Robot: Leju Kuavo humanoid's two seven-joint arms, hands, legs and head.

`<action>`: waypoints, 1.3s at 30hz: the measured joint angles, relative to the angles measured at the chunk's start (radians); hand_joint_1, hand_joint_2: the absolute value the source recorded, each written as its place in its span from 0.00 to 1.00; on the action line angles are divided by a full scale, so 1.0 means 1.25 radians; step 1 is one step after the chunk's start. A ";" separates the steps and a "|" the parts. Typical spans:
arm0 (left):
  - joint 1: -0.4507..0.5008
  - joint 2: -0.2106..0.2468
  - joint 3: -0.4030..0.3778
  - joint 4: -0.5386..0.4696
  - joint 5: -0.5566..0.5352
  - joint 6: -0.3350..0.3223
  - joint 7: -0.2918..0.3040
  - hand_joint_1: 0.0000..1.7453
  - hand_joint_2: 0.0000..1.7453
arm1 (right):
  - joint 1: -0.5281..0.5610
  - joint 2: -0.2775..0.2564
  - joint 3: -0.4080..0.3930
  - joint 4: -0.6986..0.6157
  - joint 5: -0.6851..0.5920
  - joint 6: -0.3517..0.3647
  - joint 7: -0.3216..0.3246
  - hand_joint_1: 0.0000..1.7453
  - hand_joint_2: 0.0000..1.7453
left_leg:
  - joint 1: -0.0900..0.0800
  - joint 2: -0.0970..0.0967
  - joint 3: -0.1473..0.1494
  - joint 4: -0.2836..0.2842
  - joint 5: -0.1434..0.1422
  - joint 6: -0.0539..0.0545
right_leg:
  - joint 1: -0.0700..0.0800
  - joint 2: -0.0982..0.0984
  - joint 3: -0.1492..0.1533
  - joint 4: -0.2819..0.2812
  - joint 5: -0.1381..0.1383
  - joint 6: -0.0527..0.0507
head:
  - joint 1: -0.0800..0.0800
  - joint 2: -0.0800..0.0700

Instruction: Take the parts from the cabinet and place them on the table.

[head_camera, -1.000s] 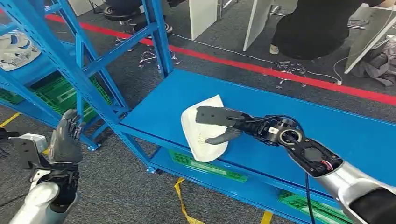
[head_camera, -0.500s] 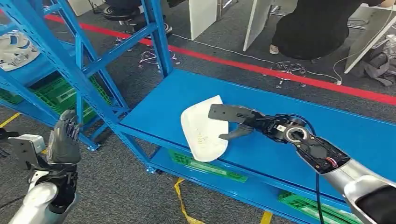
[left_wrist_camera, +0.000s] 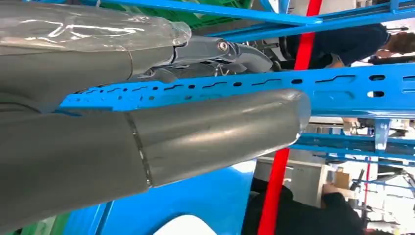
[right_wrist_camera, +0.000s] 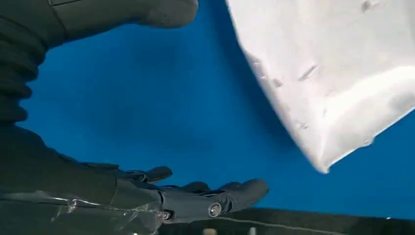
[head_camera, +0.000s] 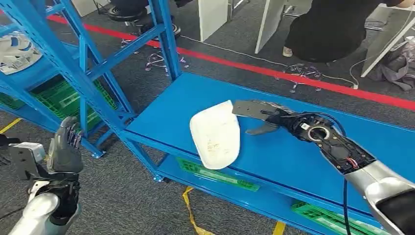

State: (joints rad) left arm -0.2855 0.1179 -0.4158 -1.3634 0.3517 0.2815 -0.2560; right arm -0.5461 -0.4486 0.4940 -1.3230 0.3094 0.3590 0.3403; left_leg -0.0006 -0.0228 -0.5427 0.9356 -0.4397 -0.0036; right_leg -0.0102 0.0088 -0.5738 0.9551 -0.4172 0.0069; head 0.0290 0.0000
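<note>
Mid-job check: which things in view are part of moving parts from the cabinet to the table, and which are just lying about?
Job:
white part lying on the blue table
right hand, open beside it
left hand, empty
more white parts on the cabinet shelf

Lying about:
green crates
cables on the floor
yellow strap

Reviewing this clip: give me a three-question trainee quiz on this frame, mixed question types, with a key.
1. True or false: the right hand grips the white curved plastic part.
2. The part lies on: A) the grey carpet floor B) the blue metal table C) a green crate.
3. What is the raised left hand holding?

Key: 1 false, open beside it, fingers apart. 2 B. 3 nothing.
</note>
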 joint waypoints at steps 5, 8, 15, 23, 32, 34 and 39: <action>0.000 0.000 0.000 0.000 0.000 0.000 0.000 0.00 0.00 | -0.002 0.000 -0.011 0.020 0.012 0.000 -0.008 0.00 1.00 | 0.000 0.000 0.000 0.000 0.000 0.000 | 0.000 0.000 0.000 0.000 0.000 0.000 | 0.000 0.000; 0.000 0.000 0.000 0.000 -0.001 -0.001 0.000 0.00 0.00 | -0.004 0.000 -0.016 0.033 0.009 0.005 -0.013 0.00 1.00 | 0.000 0.000 0.000 0.000 0.000 0.000 | 0.000 0.000 0.000 0.000 0.000 0.000 | 0.000 0.000; -0.006 0.000 0.000 0.000 -0.005 -0.010 -0.002 0.00 0.00 | -0.013 0.014 -0.031 0.109 -0.076 -0.011 -0.085 0.00 1.00 | 0.000 0.000 0.000 0.000 0.000 0.000 | 0.000 0.000 0.000 0.000 0.000 0.000 | 0.000 0.000; -0.015 0.000 0.000 0.000 -0.002 -0.012 -0.004 0.00 0.00 | -0.032 0.038 -0.049 0.208 -0.123 -0.039 -0.152 0.00 1.00 | 0.000 0.000 0.000 0.000 0.000 0.000 | 0.000 0.000 0.000 0.000 0.000 0.000 | -0.001 0.000; -0.015 -0.001 -0.002 0.000 0.004 -0.008 -0.005 0.00 0.00 | -0.039 0.052 -0.060 0.265 -0.146 -0.045 -0.164 0.00 1.00 | 0.000 0.000 0.000 0.000 0.000 0.000 | 0.000 0.000 0.000 0.000 0.000 0.000 | -0.001 0.000; -0.015 -0.001 -0.002 0.000 0.004 -0.008 -0.006 0.00 0.00 | -0.039 0.054 -0.062 0.273 -0.146 -0.046 -0.165 0.00 1.00 | 0.000 0.000 0.000 0.000 0.000 0.000 | 0.000 0.000 0.000 0.000 0.000 0.000 | -0.001 0.000; -0.015 -0.001 -0.003 0.000 0.007 0.001 -0.006 0.00 0.00 | -0.039 0.056 -0.065 0.288 -0.183 -0.046 -0.161 0.00 1.00 | 0.000 0.000 0.000 0.000 0.000 0.000 | 0.000 0.000 0.000 0.000 0.000 0.000 | 0.000 0.000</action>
State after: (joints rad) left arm -0.3044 0.1171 -0.4196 -1.3638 0.3605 0.2827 -0.2632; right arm -0.5950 -0.3784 0.4124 -0.9636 0.0808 0.3010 0.1389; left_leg -0.0006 -0.0232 -0.5430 0.9356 -0.4397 -0.0036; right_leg -0.0103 0.0083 -0.5736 0.9552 -0.4172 0.0069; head 0.0286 0.0000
